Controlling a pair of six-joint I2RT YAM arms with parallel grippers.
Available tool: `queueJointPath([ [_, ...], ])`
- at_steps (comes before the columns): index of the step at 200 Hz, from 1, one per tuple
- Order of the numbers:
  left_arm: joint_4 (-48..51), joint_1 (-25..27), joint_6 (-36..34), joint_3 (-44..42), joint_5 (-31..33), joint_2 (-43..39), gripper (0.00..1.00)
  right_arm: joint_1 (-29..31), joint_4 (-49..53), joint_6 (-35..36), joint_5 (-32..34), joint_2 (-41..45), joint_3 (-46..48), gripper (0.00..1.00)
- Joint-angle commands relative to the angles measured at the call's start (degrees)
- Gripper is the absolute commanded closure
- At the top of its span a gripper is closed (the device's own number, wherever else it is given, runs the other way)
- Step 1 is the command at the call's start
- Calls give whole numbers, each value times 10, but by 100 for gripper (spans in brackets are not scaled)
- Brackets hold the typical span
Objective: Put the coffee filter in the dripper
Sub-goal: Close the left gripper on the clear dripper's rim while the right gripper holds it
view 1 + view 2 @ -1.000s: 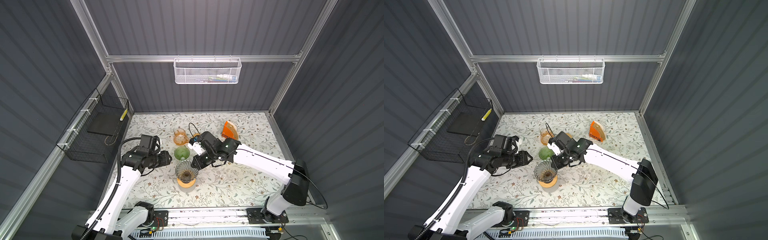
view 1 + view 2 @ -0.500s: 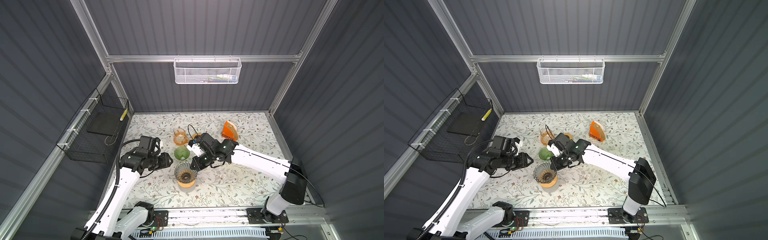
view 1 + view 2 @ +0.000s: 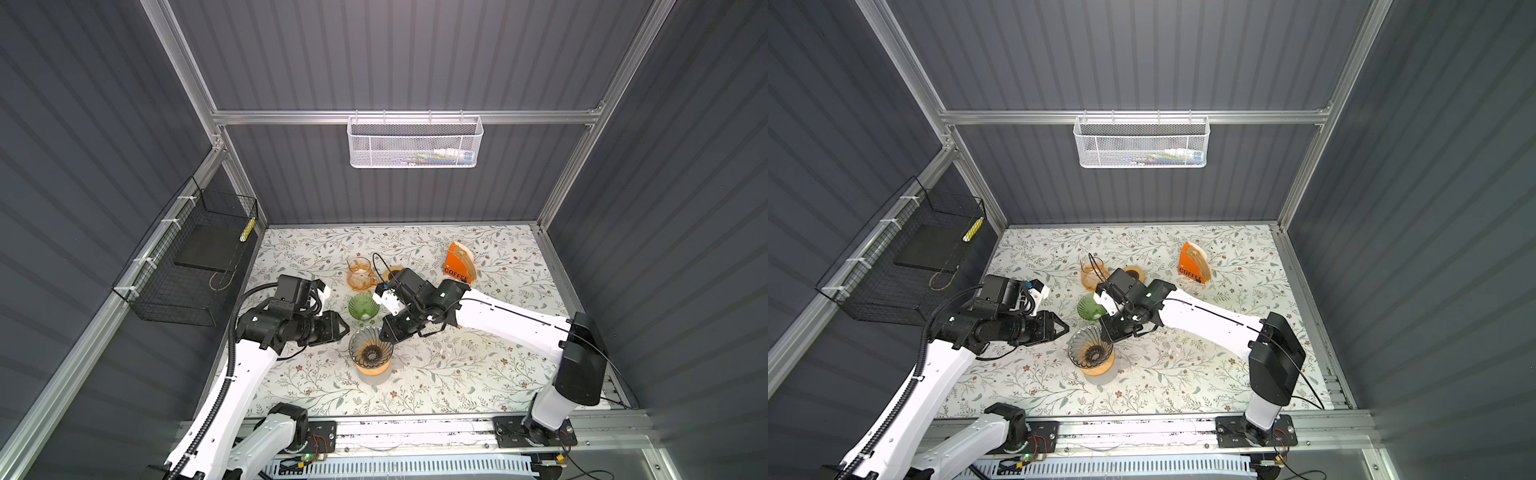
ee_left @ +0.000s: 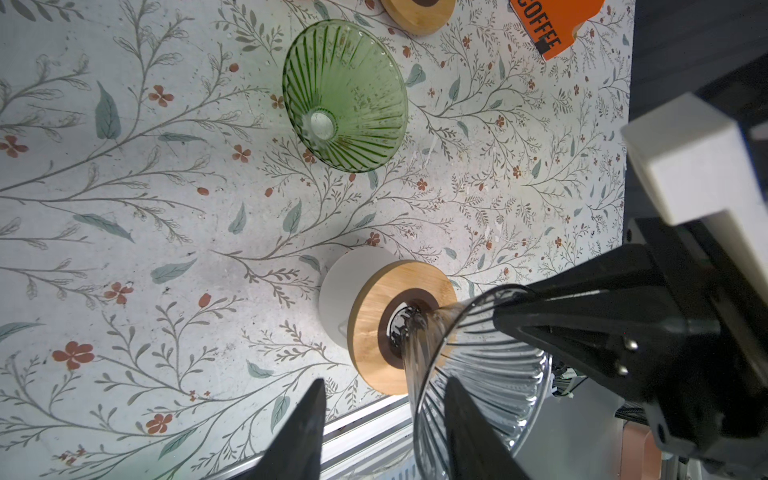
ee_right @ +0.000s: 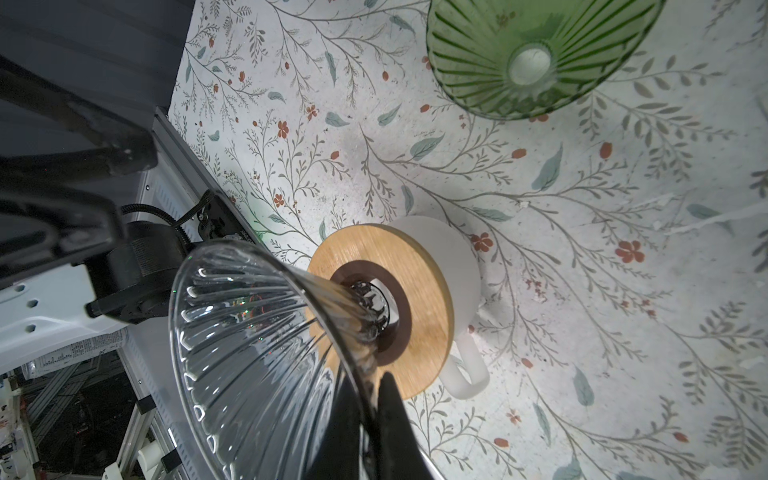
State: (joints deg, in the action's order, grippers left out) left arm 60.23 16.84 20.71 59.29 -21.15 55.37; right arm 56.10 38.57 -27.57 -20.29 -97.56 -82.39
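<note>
A clear ribbed glass dripper [image 3: 371, 347] [image 3: 1091, 348] is held just over a wooden collar on a white mug [image 3: 374, 374]. My right gripper [image 3: 388, 330] [image 5: 370, 376] is shut on its rim, the glass wall [image 5: 249, 332] pinched between the fingers. My left gripper [image 3: 344, 328] [image 4: 384, 380] is open and is still just short of the opposite rim of the dripper [image 4: 490, 374]. The coffee filters [image 3: 463, 253] stand in an orange COFFEE holder [image 3: 1192, 264] at the back right, far from both grippers.
A green glass dripper [image 3: 363, 306] [image 4: 345, 95] [image 5: 532, 54] stands just behind the clear one. An amber glass carafe [image 3: 360, 273] and a second wooden collar [image 3: 392, 272] lie further back. The table's front rail [image 3: 415, 428] runs close below the mug.
My left gripper has edged toward the clear dripper's rim and its jaws have narrowed a little. The right gripper has shifted slightly toward the front, still on the rim.
</note>
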Motion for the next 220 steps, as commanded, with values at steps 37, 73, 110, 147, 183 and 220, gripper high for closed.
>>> queueJointPath([
  [37,13,3,-24,-15,-50,4,56,1,-3,-13,5,-12,0,100],
  [73,27,4,-31,-22,-61,8,59,2,-5,-17,5,-16,3,100],
  [110,44,4,-39,-23,-72,8,61,1,-1,-21,30,-21,3,100],
  [147,50,4,-43,-34,-84,10,64,1,-1,-22,30,-28,1,100],
  [183,49,4,-44,-40,-86,19,66,0,0,-26,29,-34,0,100],
  [220,46,6,-45,-44,-87,30,71,0,0,-28,28,-39,0,100],
])
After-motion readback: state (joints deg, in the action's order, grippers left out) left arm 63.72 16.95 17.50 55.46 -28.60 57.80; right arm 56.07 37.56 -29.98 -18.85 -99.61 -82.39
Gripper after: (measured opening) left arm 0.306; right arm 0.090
